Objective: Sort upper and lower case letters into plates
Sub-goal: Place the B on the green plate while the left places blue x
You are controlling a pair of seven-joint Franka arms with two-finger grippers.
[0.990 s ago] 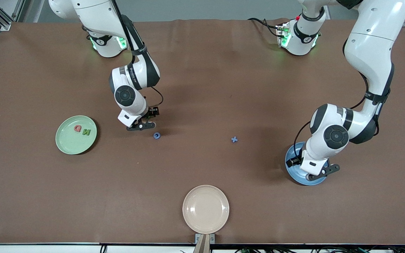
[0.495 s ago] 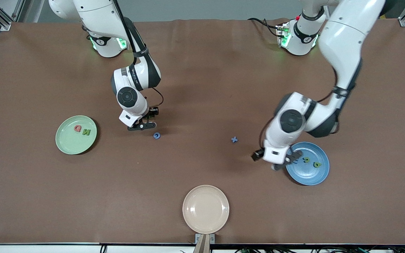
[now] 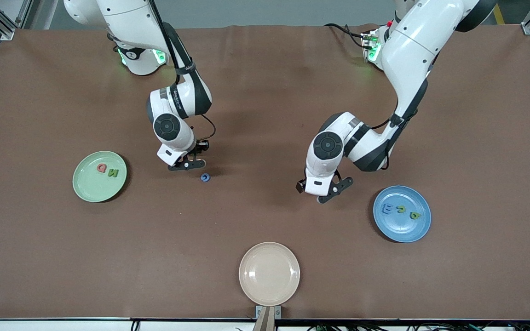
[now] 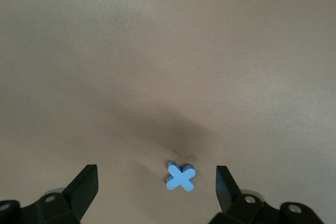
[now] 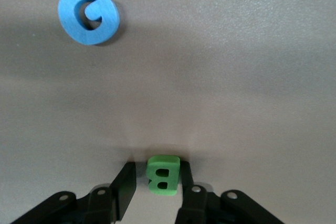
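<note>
My right gripper (image 3: 190, 164) is down at the table, closing on a small green letter B (image 5: 163, 174) that still rests on the brown surface; the front view hides the B under the hand. A blue letter G (image 3: 205, 177) lies just beside it, nearer the front camera. My left gripper (image 3: 334, 191) hangs open over a blue cross-shaped letter (image 4: 181, 177), which sits between its spread fingers without touching them. The pale green plate (image 3: 85, 188) holds a pink letter (image 3: 101, 168) and a green letter (image 3: 113, 173). In the blue plate (image 3: 403, 230) lie a blue letter (image 3: 387, 209) and two green ones.
A beige plate (image 3: 269, 273) with nothing in it sits close to the table's front edge, midway between the two arms' ends. The brown table cover spreads wide around all three plates.
The left arm swung off the blue plate to hang over the blue cross, uncovering that plate's letters. The right gripper's fingers closed in on the green B.
</note>
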